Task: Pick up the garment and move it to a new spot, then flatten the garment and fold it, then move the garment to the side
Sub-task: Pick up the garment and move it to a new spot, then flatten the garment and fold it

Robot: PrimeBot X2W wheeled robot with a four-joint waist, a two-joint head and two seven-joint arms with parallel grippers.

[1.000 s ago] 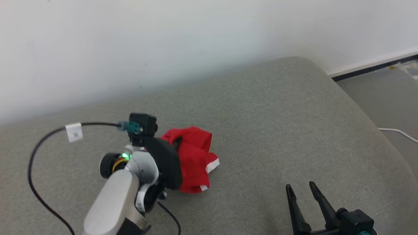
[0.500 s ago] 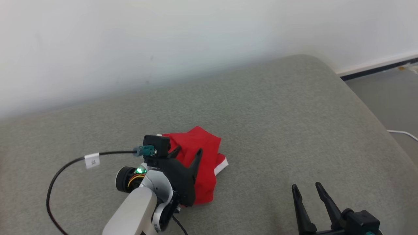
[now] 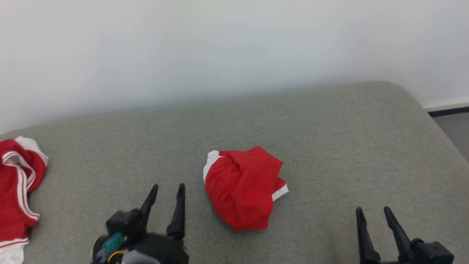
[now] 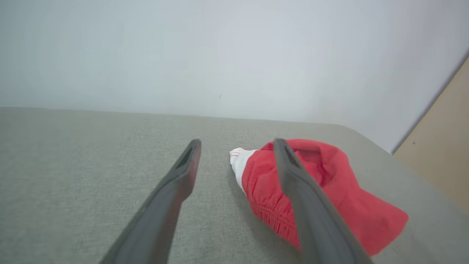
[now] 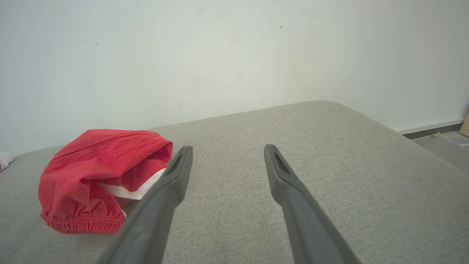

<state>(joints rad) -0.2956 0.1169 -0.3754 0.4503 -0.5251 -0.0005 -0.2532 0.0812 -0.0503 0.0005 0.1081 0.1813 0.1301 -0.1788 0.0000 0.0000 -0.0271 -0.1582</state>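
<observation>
Across the lower head view spreads a grey cushion point(image 3: 329, 128); the crumpled red garment point(image 3: 243, 187) lies at centre frame. Another red-and-white garment point(image 3: 14, 190) sits at the left edge. At lower left the left pincer point(image 3: 168, 187) and at lower right the right pincer point(image 3: 373, 209) stand spread, empty.

Left gripper point(image 3: 168, 186), right gripper point(image 3: 373, 209): long black tapered fingers point(image 3: 178, 209); left wrist carries teal connector point(image 3: 111, 241), yellow wire point(image 3: 113, 255).
</observation>
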